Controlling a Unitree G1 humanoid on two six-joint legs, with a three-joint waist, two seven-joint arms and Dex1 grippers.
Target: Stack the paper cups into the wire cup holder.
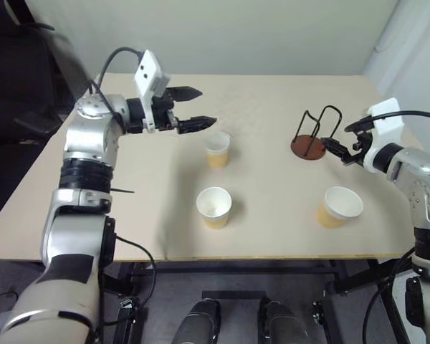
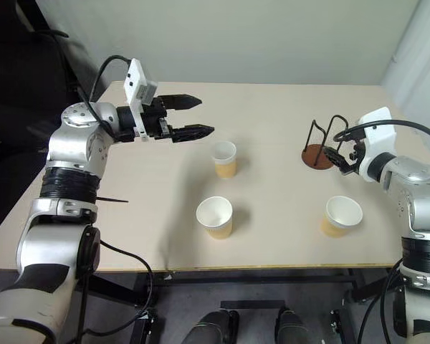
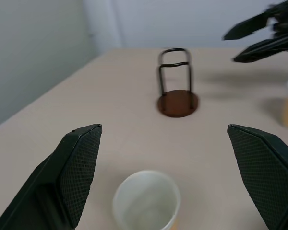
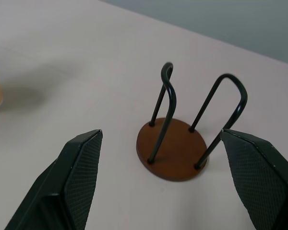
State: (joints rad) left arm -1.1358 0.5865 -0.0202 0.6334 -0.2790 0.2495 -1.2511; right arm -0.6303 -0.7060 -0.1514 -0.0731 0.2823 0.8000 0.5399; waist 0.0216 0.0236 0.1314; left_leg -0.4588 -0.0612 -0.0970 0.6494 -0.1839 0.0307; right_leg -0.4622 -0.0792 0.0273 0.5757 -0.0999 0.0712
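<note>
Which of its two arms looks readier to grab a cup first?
Probably the left. The left gripper hangs open right beside the far paper cup, which sits between its fingers in the left wrist view. The right gripper is open at the wire cup holder, away from any cup.

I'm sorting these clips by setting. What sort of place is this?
Probably a lab or test room, not a home: a bare tan table against a plain pale wall, set only with three paper cups and a wire cup holder, and loose cables hanging under the table.
</note>
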